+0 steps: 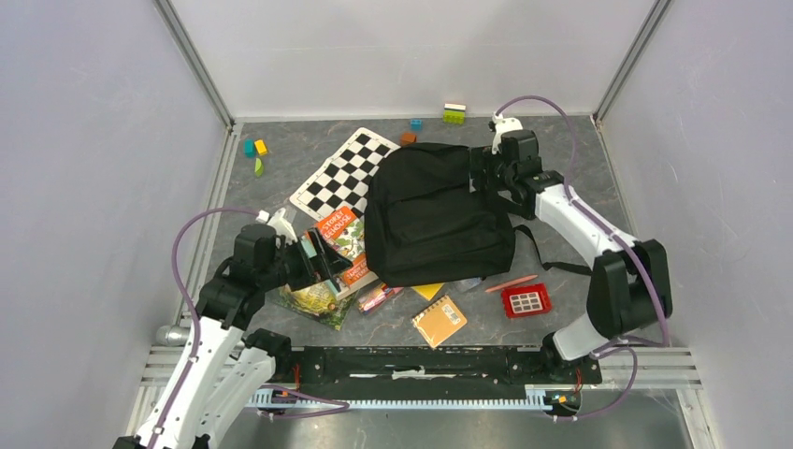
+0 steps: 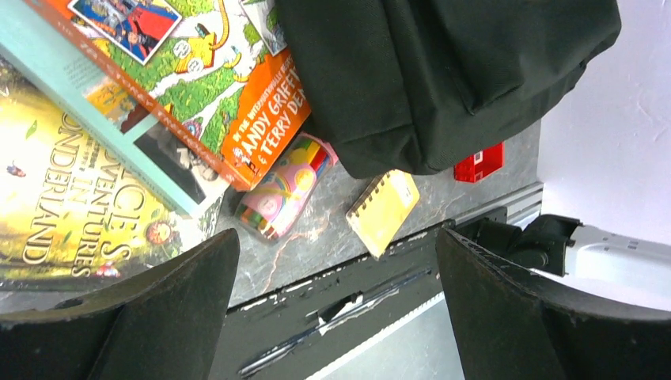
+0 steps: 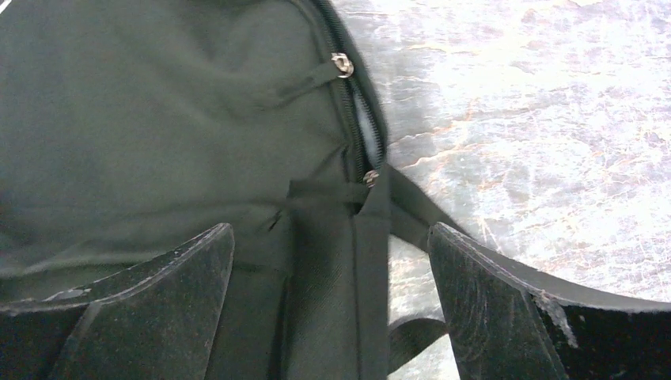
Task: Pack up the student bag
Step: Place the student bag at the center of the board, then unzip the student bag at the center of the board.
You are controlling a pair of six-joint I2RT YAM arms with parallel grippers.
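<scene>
The student bag (image 1: 435, 215) is a large black backpack lying flat mid-table. My right gripper (image 1: 486, 176) is at its far right top edge, open, with the jaws either side of a black strap (image 3: 372, 261) below the zip (image 3: 342, 63). The bag fabric (image 3: 158, 119) fills the left of the right wrist view. My left gripper (image 1: 323, 257) is open and empty, hovering over the books left of the bag. In the left wrist view its fingers (image 2: 158, 309) frame the table's front edge, and the bag (image 2: 443, 71) is at the top.
An orange book (image 1: 344, 241) lies on an Alice book (image 1: 313, 299). A pencil case (image 1: 377, 297), yellow notebook (image 1: 439, 321), red pencil (image 1: 511, 283) and red box (image 1: 526, 300) lie in front of the bag. A chessboard (image 1: 341, 173) and small blocks (image 1: 454, 113) lie behind.
</scene>
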